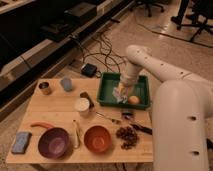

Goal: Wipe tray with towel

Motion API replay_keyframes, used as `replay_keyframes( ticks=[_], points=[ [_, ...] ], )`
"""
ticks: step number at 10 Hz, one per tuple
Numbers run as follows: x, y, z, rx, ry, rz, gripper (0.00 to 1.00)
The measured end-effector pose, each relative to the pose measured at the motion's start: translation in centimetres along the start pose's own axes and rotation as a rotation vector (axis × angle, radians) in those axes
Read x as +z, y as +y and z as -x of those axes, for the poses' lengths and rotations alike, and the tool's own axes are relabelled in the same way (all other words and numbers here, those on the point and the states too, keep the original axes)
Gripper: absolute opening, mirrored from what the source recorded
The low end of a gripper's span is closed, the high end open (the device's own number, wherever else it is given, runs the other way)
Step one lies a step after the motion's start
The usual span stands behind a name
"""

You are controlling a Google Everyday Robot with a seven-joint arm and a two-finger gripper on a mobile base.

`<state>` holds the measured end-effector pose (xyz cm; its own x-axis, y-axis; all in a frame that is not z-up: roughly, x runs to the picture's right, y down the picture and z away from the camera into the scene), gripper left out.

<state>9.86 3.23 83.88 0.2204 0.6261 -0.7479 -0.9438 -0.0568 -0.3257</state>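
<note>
**Tray station: gripper over tray with the towel**

The gripper point(123, 88) is held over the green tray point(107, 88), right of the tray's middle, at the end of the white arm that reaches in from the right. The towel point(119, 96), a pale wad, is up at the gripper's fingers. Whether the gripper is clenched on the towel or released cannot be told.

A small orange-yellow object point(133, 99) lies in the tray just right of the towel. The tray stands at the far right corner of the wooden worktop point(55, 111).

Also on the worktop:
- white cup point(82, 105), just left of the tray
- orange bowl point(97, 138) and purple bowl point(54, 142), along the near edge
- blue sponge point(21, 142), at the near left corner
- dark cluster point(127, 136), right of the orange bowl
</note>
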Motion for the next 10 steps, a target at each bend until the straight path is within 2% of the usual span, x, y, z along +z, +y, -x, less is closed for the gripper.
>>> replay_keyframes(
  ticks=[2,6,8,10],
  points=[
    [1.0,0.4,1.5,-0.009,0.025,0.021,0.0],
    [2.1,-0.1,5.1,0.001,0.037,0.043,0.0],
    [3.0,-1.1,6.6,0.025,0.037,0.03,0.0],
    [4.5,-2.8,7.9,0.051,0.018,-0.002,0.0]
  ],
)
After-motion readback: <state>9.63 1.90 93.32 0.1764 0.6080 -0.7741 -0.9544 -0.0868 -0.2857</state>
